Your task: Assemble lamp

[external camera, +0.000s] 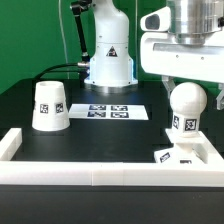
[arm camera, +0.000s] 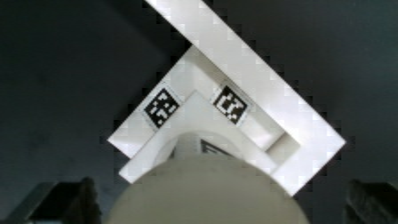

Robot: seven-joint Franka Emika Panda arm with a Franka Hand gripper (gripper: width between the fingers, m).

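Observation:
The white ball-shaped bulb (external camera: pixel 186 104) stands upright on its short tagged stem on the flat square base (external camera: pixel 171 155), at the exterior view's right. My gripper (external camera: pixel 187 82) hangs right over the bulb's top. In the wrist view the bulb (arm camera: pixel 205 185) fills the space between my dark fingers (arm camera: pixel 68 200), which stand apart from it on both sides, so the gripper (arm camera: pixel 214 208) is open. The base (arm camera: pixel 192 80) shows its two tags beyond the bulb. The cone shade (external camera: pixel 48 105) stands alone at the exterior view's left.
White border rails (external camera: pixel 100 176) run along the front and sides of the black table, and the base lies in their right corner (arm camera: pixel 306 135). The marker board (external camera: pixel 110 112) lies flat mid-table. The arm's white base (external camera: pixel 108 55) stands behind it.

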